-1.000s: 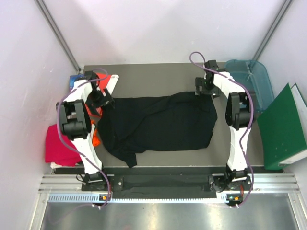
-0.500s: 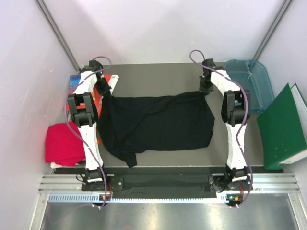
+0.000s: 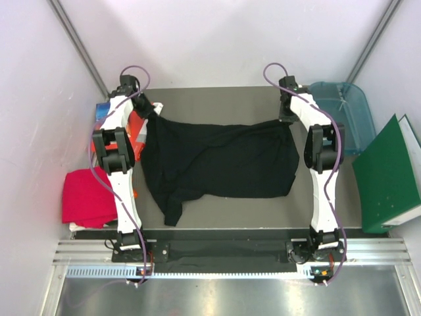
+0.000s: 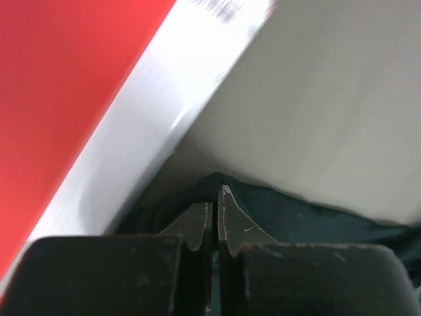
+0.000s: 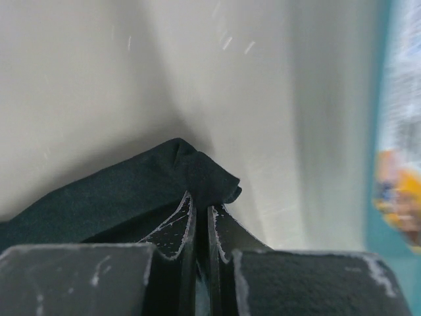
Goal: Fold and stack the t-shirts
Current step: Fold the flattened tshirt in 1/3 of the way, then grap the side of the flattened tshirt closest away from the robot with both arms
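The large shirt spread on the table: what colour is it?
The shirt is plain black; the top view shows it best.

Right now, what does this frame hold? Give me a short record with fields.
unfolded: large black cloth t-shirt, spread across grey table
folded: crimson-pink cloth shirt rectangle, at table's left edge
left jaws: shut on black t-shirt's far left corner
right jaws: shut on its far right corner
clutter: green binder, blue plastic bin, both at right
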You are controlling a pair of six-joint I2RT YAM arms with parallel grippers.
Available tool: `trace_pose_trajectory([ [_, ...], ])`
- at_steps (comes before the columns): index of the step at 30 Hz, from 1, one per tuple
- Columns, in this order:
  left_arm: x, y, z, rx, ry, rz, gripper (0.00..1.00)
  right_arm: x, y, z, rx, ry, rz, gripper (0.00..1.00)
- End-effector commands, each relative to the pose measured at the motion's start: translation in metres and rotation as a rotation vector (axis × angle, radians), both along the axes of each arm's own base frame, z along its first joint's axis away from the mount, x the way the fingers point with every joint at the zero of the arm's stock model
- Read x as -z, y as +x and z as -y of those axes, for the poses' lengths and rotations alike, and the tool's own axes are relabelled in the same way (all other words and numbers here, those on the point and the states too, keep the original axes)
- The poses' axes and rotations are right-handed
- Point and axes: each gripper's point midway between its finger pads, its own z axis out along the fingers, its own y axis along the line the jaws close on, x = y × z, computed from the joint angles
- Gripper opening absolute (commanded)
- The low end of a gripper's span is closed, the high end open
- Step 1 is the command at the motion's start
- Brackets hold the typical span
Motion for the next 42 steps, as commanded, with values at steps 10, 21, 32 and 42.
trace_pose_trajectory([
  [10,-0.084,0.101,0.002,-0.114,-0.135,0.428,0.06,-0.09,0.097,0.03,-0.014,-0.107,0.405,0.19],
  [21,-0.166,0.038,0.018,0.018,-0.106,0.503,0.99,-0.166,0.049,0.021,-0.012,-0.011,0.543,1.0],
  [32,-0.07,-0.122,0.112,0.362,0.141,0.095,0.95,-0.093,-0.104,0.005,0.038,0.187,0.147,0.99],
  [42,0.004,-0.243,0.112,0.356,0.194,-0.199,0.91,-0.019,-0.198,-0.006,0.093,0.369,-0.12,0.9],
])
